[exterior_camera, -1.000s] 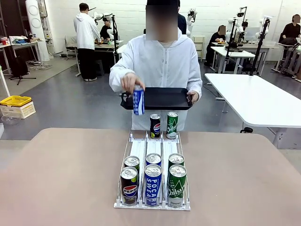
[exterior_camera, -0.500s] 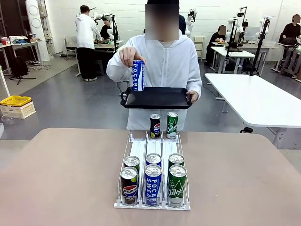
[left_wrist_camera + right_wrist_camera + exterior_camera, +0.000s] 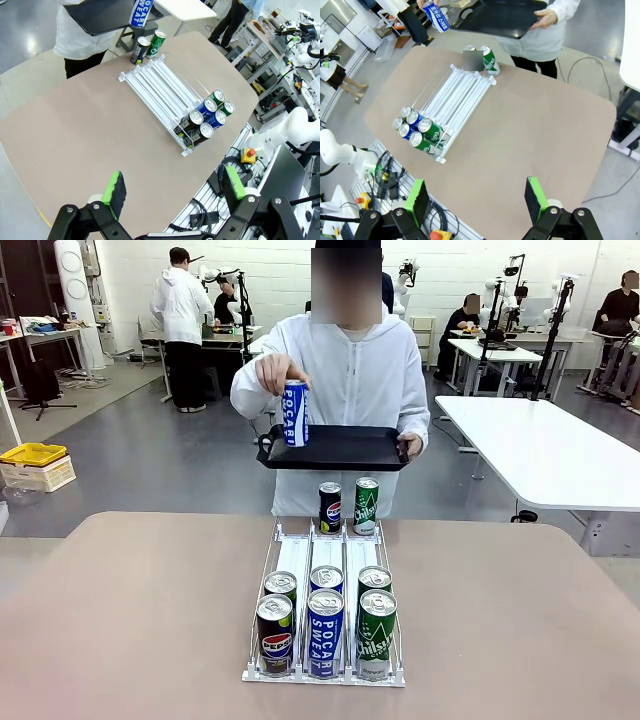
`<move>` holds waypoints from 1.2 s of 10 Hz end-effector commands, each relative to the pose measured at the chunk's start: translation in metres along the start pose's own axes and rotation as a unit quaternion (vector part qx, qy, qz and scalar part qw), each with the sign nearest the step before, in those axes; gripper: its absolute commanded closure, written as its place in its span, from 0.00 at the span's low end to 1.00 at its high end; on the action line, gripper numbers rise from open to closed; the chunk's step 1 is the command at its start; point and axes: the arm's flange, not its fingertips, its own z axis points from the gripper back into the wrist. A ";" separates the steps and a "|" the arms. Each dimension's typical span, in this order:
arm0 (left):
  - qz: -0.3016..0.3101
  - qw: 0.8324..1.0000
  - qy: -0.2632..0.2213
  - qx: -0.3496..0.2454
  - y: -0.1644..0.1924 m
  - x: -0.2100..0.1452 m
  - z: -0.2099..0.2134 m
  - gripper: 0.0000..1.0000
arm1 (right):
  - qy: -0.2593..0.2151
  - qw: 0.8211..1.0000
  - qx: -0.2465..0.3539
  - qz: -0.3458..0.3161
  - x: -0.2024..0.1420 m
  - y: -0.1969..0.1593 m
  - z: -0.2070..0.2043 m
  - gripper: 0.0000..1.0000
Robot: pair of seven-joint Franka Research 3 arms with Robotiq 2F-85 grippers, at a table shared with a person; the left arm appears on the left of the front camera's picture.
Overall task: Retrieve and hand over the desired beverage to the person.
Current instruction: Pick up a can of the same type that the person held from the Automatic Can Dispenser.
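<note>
The beverage can [image 3: 294, 413] was in the person's hand [image 3: 278, 372] at the black tray [image 3: 335, 448]; the left end effector [image 3: 175, 185] and right end effector [image 3: 477, 197] hung wide open, empty, so the handover looked done.

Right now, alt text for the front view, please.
A person in a white hooded jacket stands across the tan table, holding a blue Pocari Sweat can upright at the left end of a black tray. On the table, a clear three-lane rack holds six cans at its near end; a Pepsi can and a green can stand beyond its far end.
</note>
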 end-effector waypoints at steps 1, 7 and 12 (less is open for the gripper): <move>-0.008 1.000 -0.005 -0.005 0.001 0.001 0.002 0.00 | -0.006 1.000 0.005 0.001 0.002 -0.001 -0.001 0.00; -0.008 1.000 -0.005 -0.005 0.001 0.001 0.002 0.00 | -0.006 1.000 0.005 0.001 0.002 -0.001 -0.001 0.00; -0.008 1.000 -0.005 -0.005 0.001 0.001 0.002 0.00 | -0.006 1.000 0.005 0.001 0.002 -0.001 -0.001 0.00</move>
